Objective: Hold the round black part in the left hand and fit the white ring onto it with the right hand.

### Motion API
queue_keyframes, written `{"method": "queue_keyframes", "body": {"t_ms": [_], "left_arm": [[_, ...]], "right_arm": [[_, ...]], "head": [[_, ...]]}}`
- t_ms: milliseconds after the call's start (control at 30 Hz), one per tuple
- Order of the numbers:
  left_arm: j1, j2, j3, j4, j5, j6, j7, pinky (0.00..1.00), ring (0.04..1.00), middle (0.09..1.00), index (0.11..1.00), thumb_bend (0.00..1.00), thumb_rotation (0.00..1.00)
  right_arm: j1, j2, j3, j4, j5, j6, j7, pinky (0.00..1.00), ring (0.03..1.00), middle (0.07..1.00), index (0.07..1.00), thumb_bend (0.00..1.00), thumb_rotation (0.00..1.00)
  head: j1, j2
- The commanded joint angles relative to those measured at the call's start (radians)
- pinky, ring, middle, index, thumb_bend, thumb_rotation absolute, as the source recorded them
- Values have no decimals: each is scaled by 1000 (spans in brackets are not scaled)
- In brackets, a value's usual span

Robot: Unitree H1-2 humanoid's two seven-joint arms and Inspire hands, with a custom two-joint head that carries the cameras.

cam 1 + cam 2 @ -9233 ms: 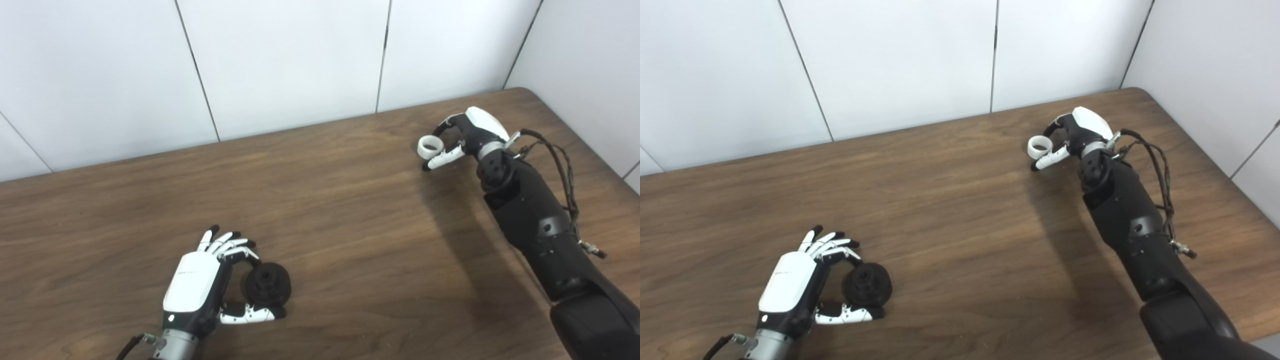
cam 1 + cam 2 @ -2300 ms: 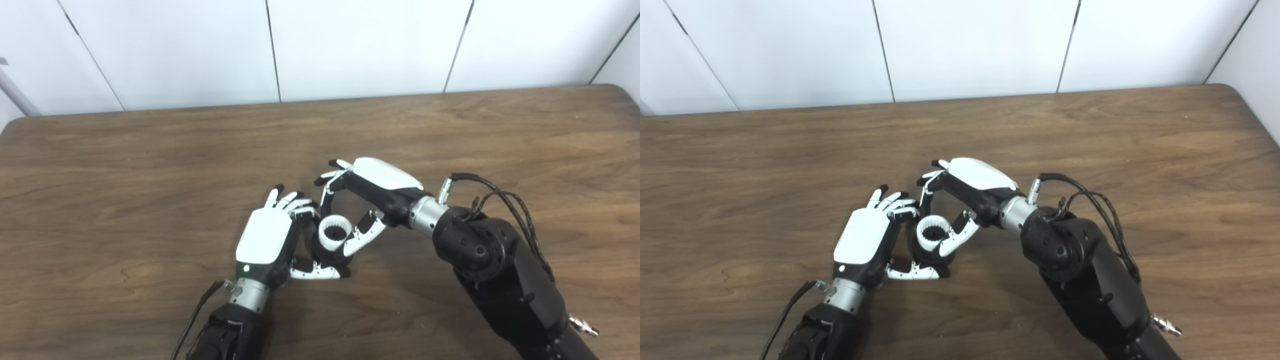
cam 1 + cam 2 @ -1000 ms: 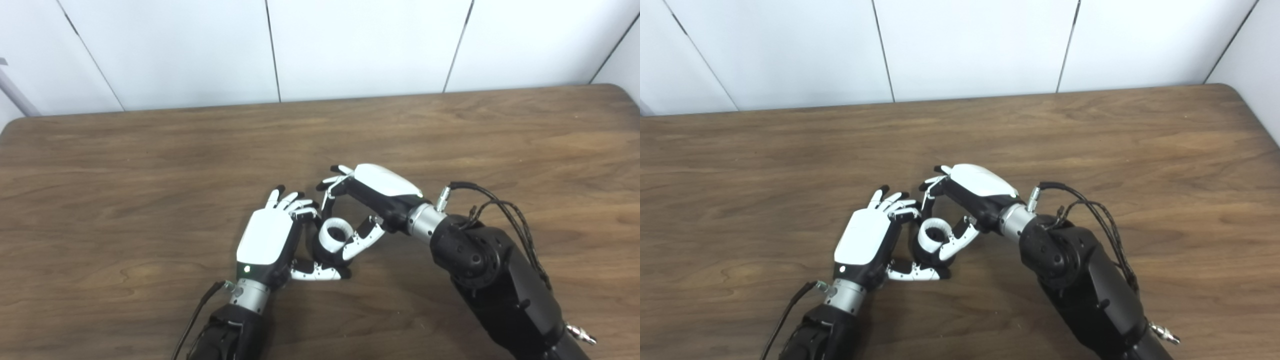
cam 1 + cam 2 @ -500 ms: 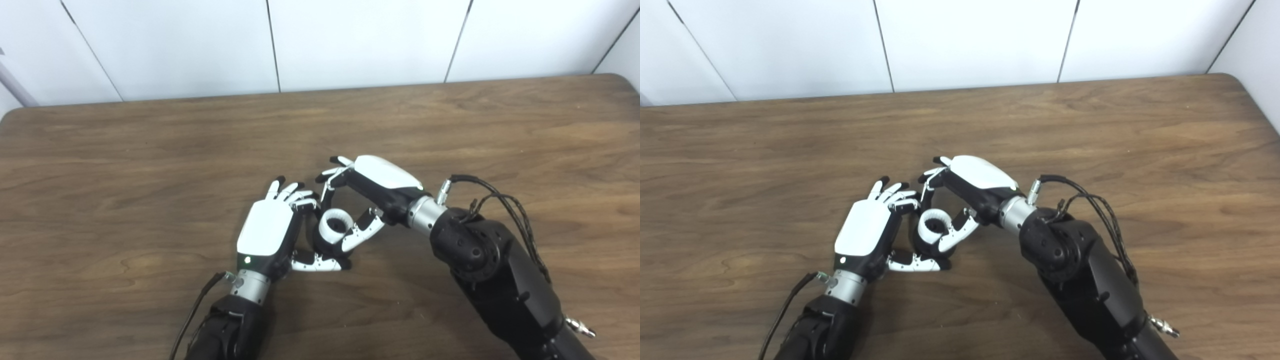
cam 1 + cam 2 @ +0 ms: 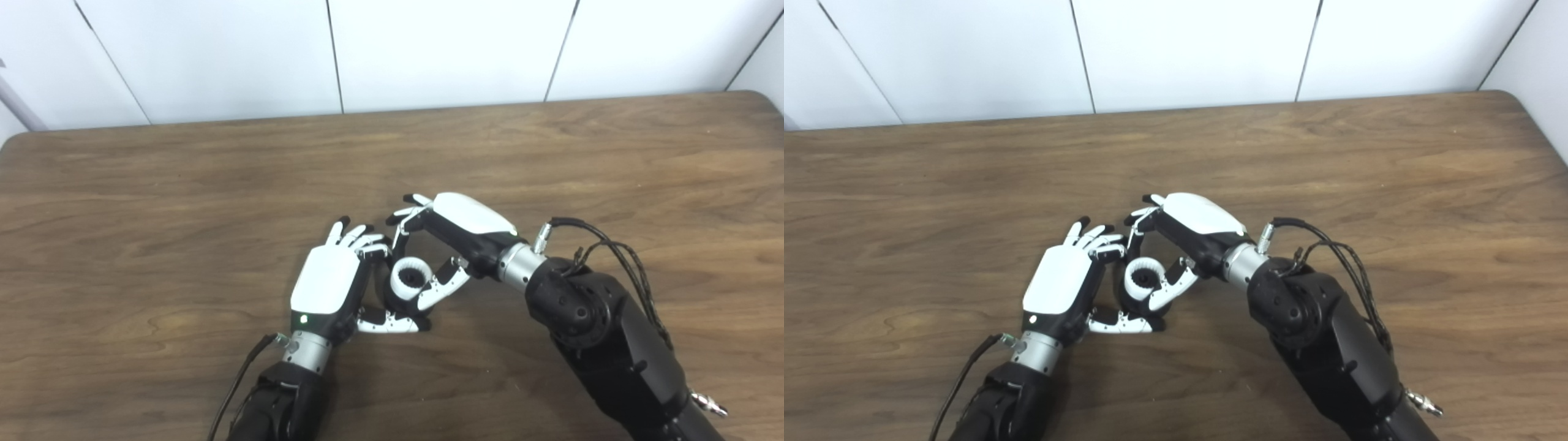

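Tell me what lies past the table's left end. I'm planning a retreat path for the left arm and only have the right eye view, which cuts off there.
Observer: The left eye view shows the table's far left corner. It is rounded and lies well left of the left hand.
Operator: Anything standing beyond that corner?
Observer: I can't say for sure. I see the white wall panels and a grey strip that slants up and away to the left, just behind the corner. It runs out of frame, so I cannot tell what it belongs to.
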Motion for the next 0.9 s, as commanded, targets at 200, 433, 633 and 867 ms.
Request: {"method": "queue_keyframes", "body": {"t_ms": [200, 433, 633, 867], "left_arm": [[4, -2, -10, -13, 18, 1, -13, 1000, 882, 776, 487, 523, 51], [4, -5, -8, -10, 8, -2, -11, 1000, 884, 774, 487, 523, 51], [5, -7, -8, -11, 9, 1, -10, 1000, 883, 773, 487, 523, 51], [3, -6, -10, -8, 16, 1, -9, 1000, 885, 774, 486, 523, 51]], "right_arm": [[-46, -2, -11, -38, -18, 3, 15, 884, 985, 861, 490, 525, 145], [-41, 1, -25, -38, -11, -11, 2, 862, 975, 864, 618, 947, 221], [-44, 4, -27, -35, -18, -13, -4, 864, 986, 883, 665, 1000, 262], [-48, 4, -27, -32, -24, -7, -1, 868, 990, 902, 705, 1000, 277]], "head": [[1, 2], [-1, 0], [-1, 0], [-3, 1]]}}
